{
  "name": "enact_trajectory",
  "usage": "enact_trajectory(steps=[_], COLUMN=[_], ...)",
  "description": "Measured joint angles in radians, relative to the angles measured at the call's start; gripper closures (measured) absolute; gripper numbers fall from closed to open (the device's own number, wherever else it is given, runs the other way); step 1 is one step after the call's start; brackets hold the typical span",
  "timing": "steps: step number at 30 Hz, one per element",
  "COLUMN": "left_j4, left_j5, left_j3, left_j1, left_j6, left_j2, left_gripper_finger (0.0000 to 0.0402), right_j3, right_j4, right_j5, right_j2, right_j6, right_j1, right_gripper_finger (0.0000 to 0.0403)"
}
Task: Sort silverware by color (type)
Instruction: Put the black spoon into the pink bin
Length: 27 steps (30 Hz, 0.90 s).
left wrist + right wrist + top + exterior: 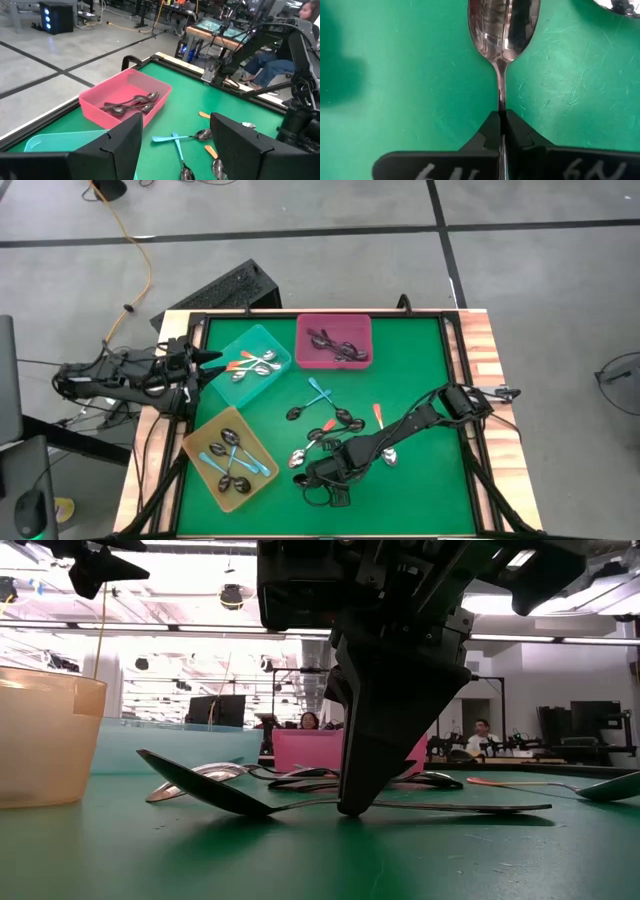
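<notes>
Green felt is covering the table point(420, 360) where the right gripper point(502, 117) is pinching the thin stem of an all-metal spoon point(503, 22), its fingers point(487, 132) pressed together on the handle just behind the shiny bowl. Seen level from the table top, that spoon point(240, 795) is lying flat on the felt with the dark fingers standing down onto its handle. From above, the right arm is reaching in from the table's right edge toward the near middle, its gripper point(318, 472) sitting at the edge of a loose scatter of spoons point(335, 420), some with light blue handles and some with orange-red ones. Across the table, three trays are holding sorted pieces: a pink tray point(333, 342) with dark metal spoons, a teal tray point(250, 362) with orange-handled ones, and a yellow tray point(230, 458) with blue-handled ones. At the table's left edge the left gripper point(175, 145) is waiting beside the teal tray, its fingers partly open and gripping nothing. People are sitting at desks in the room behind the table.
</notes>
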Motion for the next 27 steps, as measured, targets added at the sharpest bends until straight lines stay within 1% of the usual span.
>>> enact_trajectory(steps=[4,10,19,27], left_j4=[0.003,0.003,0.005,0.006], left_j5=[0.000,0.000,-0.018,-0.020], left_j3=[0.000,0.000,0.000,0.000], left_j1=[0.000,0.000,0.000,0.000], left_j6=[0.000,-0.001,-0.002,-0.005], left_j2=[0.000,0.000,0.000,0.000], left_gripper_finger=[0.0183,0.0183,0.0183,0.0183], right_j3=[0.000,-0.004,-0.006,-0.004], right_j4=[-0.004,-0.015,-0.067,-0.054], right_j5=[0.012,0.024,0.036,0.072], right_j2=[-0.002,-0.015,-0.060,-0.128], right_j6=[-0.002,-0.036,-0.079,-0.144], right_j1=[0.000,0.000,-0.060,-0.093], right_gripper_finger=[0.0396,0.0398,0.0399,0.0396])
